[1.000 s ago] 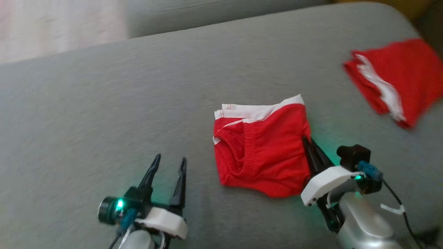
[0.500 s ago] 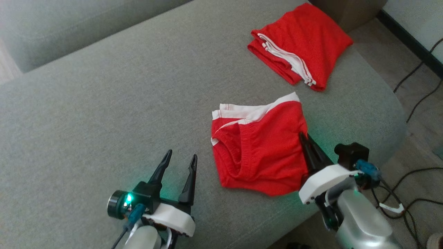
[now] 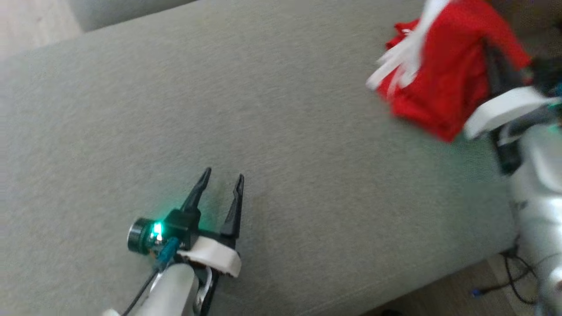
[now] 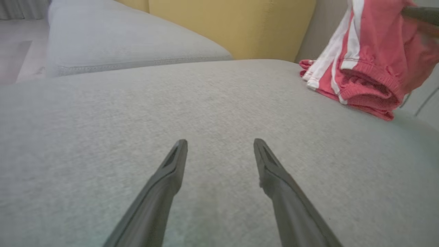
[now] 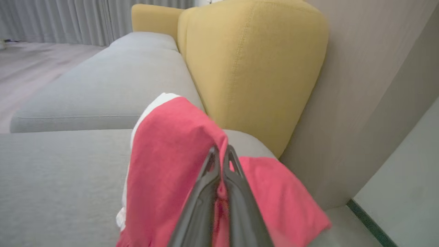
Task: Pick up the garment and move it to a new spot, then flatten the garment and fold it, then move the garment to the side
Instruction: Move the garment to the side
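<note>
Head view: my right jaws, clamped shut on the garment point(image 3: 443, 87), have swung it from the middle of the sofa point(image 3: 285, 109) to the far right corner, above the folded pile point(image 4: 360, 106). Left jaws stand open near the front edge. Release comes next, I judge.

The left gripper point(image 3: 223, 173) sits over the near left part of the sofa seat point(image 3: 307, 131), nothing between its jaws. At the seat's far right end the garment point(image 3: 443, 83) hangs from the right gripper point(image 5: 222, 150), above a second garment point(image 4: 363, 104) lying on the seat. The backrest point(image 5: 247, 68) stands behind that end, with another seat cushion point(image 5: 103, 85) alongside it
</note>
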Controlling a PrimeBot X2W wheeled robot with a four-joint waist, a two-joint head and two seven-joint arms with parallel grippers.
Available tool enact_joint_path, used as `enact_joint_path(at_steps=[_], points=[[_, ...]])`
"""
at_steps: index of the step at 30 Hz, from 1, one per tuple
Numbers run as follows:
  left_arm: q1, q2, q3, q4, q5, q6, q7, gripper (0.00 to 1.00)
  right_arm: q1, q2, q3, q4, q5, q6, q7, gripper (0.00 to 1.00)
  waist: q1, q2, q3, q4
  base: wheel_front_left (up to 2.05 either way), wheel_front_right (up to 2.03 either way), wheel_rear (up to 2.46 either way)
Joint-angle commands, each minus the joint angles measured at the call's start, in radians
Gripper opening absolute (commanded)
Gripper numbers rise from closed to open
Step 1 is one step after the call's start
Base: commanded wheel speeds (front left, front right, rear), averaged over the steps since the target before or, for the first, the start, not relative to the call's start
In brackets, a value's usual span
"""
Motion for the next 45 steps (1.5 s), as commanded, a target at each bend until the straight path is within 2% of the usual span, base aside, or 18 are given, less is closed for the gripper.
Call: enact_joint_path(at_steps=[1,5,6,10,13,16,20,26,33,38,45], points=[[-0.034,0.002,0.031,-0.024,0.007,-0.002,-0.011,1.0,-0.037,-0.025,-0.011,0.003,-0.017,-0.001,-0.009,0.0,-0.0001,0.0,0.031,0.055,0.0,0.0,0.0],[-0.051,0.002,0.028,-0.022,0.012,-0.006,-0.011,1.0,-0.123,-0.102,-0.13,0.145,-0.1,-0.001,-0.007,0.0,-0.0001,0.0,0.05,0.108,0.0,0.0,0.0],[-0.055,0.002,0.025,-0.022,0.011,-0.003,-0.011,1.0,-0.151,-0.132,-0.209,0.2,-0.15,-0.001,-0.007,1.0,-0.0001,0.0,0.055,0.128,0.0,0.0,0.0],[-0.062,0.002,0.033,-0.028,0.013,0.009,-0.011,1.0,-0.173,-0.14,-0.351,0.225,-0.255,-0.001,-0.009,1.0,-0.0001,0.0,0.062,0.15,0.0,0.0,0.0],[-0.065,0.002,0.055,-0.033,0.015,0.017,-0.011,1.0,-0.166,-0.098,-0.418,0.169,-0.313,-0.001,-0.009,1.0,-0.0001,0.0,0.059,0.154,0.0,0.0,0.0],[-0.058,0.002,0.083,-0.038,0.018,0.024,-0.011,1.0,-0.148,-0.028,-0.433,0.092,-0.318,-0.001,-0.009,1.0,-0.0001,0.0,0.042,0.155,0.0,0.0,0.0],[-0.031,0.002,0.151,-0.058,0.017,0.046,-0.011,1.0,-0.057,0.084,-0.37,-0.042,-0.265,-0.001,-0.009,1.0,-0.0001,0.0,0.013,0.165,0.0,0.0,0.0],[0.006,0.002,0.213,-0.075,0.018,0.058,-0.011,1.0,0.11,0.16,-0.255,-0.174,-0.166,-0.001,-0.009,1.0,-0.0001,0.0,-0.024,0.202,0.0,0.0,0.0],[0.061,0.002,0.259,-0.091,0.01,0.09,-0.011,1.0,0.319,0.183,-0.114,-0.271,-0.067,-0.001,-0.009,1.0,-0.0001,0.0,-0.078,0.261,0.0,0.0,0.0],[0.095,0.002,0.273,-0.097,0.011,0.107,-0.011,1.0,0.405,0.184,-0.051,-0.298,-0.013,-0.001,-0.009,1.0,-0.0001,0.0,-0.108,0.296,0.0,0.0,0.0],[0.154,0.002,0.291,-0.102,-0.003,0.118,-0.011,1.0,0.502,0.184,-0.065,-0.326,0.035,-0.001,-0.009,1.0,-0.0001,0.0,-0.163,0.36,0.0,0.0,0.0]])
